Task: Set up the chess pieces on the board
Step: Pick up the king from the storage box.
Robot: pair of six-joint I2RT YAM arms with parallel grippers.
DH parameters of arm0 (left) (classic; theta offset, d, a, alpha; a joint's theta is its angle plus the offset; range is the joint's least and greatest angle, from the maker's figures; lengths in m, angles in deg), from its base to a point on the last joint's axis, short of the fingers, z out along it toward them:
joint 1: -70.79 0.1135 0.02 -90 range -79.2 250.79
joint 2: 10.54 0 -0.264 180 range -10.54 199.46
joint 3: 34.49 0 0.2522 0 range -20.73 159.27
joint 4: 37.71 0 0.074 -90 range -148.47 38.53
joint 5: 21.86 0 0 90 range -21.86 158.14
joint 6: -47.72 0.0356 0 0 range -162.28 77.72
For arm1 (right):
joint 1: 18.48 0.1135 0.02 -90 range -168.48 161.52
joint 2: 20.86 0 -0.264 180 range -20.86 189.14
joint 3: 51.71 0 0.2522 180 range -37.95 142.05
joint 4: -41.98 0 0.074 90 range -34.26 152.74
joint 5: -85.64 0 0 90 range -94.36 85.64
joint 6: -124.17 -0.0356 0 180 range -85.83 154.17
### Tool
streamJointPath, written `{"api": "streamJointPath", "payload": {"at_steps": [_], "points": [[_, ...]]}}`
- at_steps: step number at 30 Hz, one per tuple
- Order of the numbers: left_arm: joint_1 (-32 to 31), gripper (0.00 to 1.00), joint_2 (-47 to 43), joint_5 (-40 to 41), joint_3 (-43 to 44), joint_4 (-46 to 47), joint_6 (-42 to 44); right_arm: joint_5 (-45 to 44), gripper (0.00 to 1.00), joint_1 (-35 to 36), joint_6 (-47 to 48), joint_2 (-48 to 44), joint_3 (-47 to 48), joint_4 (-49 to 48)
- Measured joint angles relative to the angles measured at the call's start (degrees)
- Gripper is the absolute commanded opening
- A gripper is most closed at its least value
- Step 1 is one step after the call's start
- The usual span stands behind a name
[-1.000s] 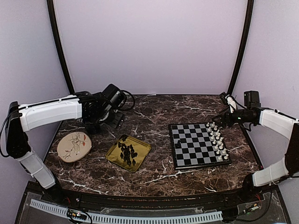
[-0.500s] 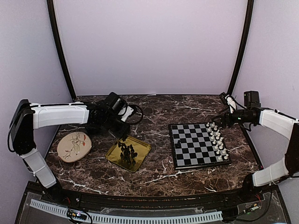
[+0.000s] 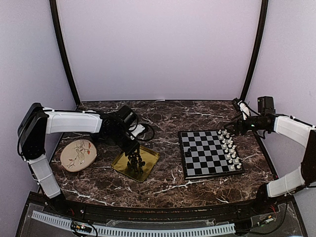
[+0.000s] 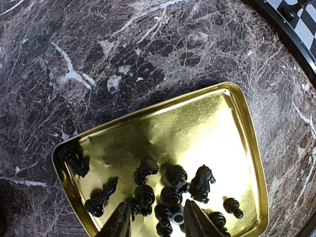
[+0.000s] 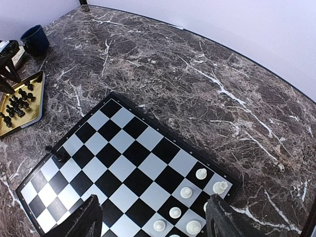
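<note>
Far left of the overhead view, a floral plate sits on the marble counter. Just right of it, the left hand is down over the gold tray, right among the black chess pieces heaped there. In its wrist view, its fingers stand partly apart astride a little knot of pieces at the bottom edge of the frame. Whether they pinch one, nobody can tell. On to right of centre: the board lies flat, with a lone black piece near its left edge. The white chess pieces are lined up along its right side. The right hand hangs over the board's upper right corner, its fingers spread wide, holding nothing.
</note>
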Motion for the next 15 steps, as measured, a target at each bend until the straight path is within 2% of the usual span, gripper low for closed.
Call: {"api": "streamJointPath", "payload": {"at_steps": [7, 15], "points": [[-0.74, 0.33, 2.01, 0.35, 0.0, -1.4, 0.68, -0.13, 0.72, 0.0, 0.0, 0.59, 0.0, 0.0], [-1.88, 0.32, 2.23, 1.22, 0.11, -1.88, 1.49, -0.15, 0.71, 0.0, 0.0, 1.07, 0.0, 0.0]]}}
